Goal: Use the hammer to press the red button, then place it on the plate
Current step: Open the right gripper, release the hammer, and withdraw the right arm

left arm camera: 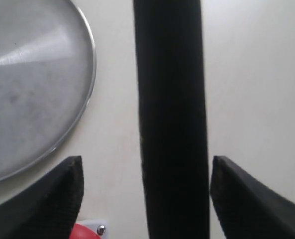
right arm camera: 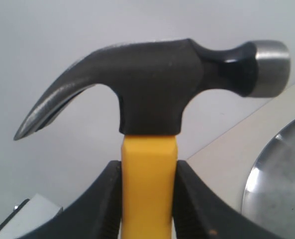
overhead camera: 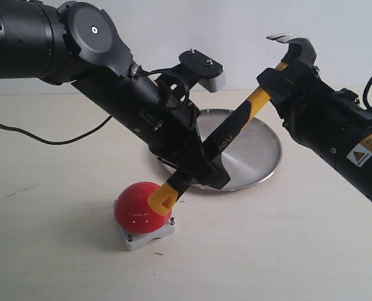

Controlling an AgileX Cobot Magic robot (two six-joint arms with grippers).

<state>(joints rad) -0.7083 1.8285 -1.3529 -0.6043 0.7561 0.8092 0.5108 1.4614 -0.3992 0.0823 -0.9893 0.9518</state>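
Right pincer (overhead camera: 280,78) holds the hammer (overhead camera: 236,128) clear of the red button (overhead camera: 135,204), left pincer (left arm camera: 143,162) spread loose round it, plate (overhead camera: 261,150) part not done yet.

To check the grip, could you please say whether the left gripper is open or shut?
Open: the left gripper has fingers either side of the hammer, table showing in both gaps.

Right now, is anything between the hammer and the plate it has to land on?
Yes. The open left pincer straddles the handle of the yellow-and-black claw hammer without touching it, so one finger sits between the handle and the round stainless-steel plate. The right pincer grips just under the head.
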